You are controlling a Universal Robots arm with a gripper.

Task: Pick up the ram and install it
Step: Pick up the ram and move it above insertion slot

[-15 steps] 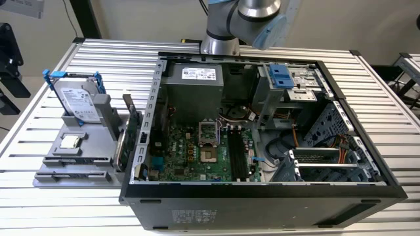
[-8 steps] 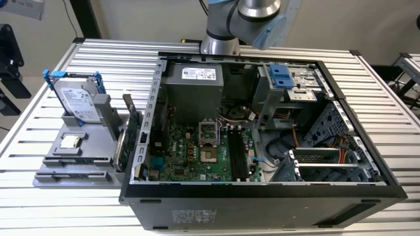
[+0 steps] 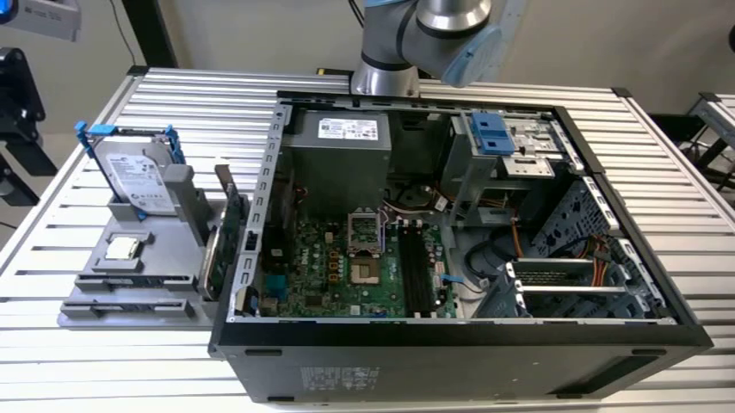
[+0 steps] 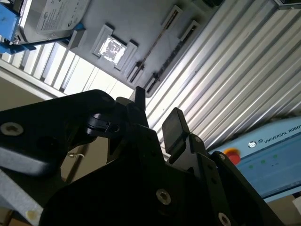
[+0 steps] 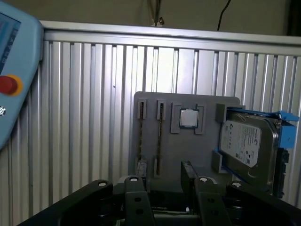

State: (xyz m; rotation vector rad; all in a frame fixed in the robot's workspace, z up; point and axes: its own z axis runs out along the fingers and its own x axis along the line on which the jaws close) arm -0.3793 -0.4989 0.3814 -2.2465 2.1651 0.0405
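Hangs with the gripper (image 5: 162, 176) spread wide and empty, fingers (image 4: 175, 125) apart, facing the gray tray (image 5: 188, 150) at the table (image 5: 84, 117) edge on the exterior view's left. Finds the ram (image 5: 160, 134) seated on edge in a narrow slot at the tray's end away from the hard drive (image 5: 242, 141).
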